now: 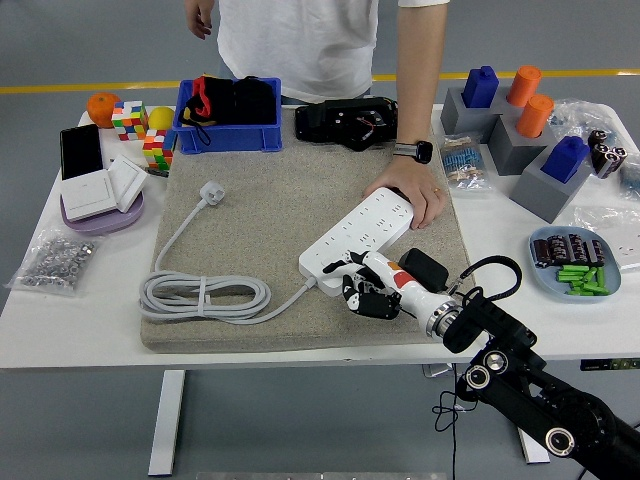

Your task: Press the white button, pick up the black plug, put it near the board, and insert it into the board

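White power strip (356,237) sits on the felt mat (270,190); a person's hand (415,197) pins its far end. My right hand (366,289), fingers curled and empty, is at the near edge. Black plug (424,270) just right: rigid, light; I'd pinch its body.

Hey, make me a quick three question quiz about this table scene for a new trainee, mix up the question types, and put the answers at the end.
1. True or false: the person's hand rests on the far end of the white power strip.
2. Which robot hand is at the strip's near end? A) left B) right C) both
3. Fill in: the strip's white plug lies on the ____ mat, unplugged.

Key: 1 true; 2 B; 3 grey
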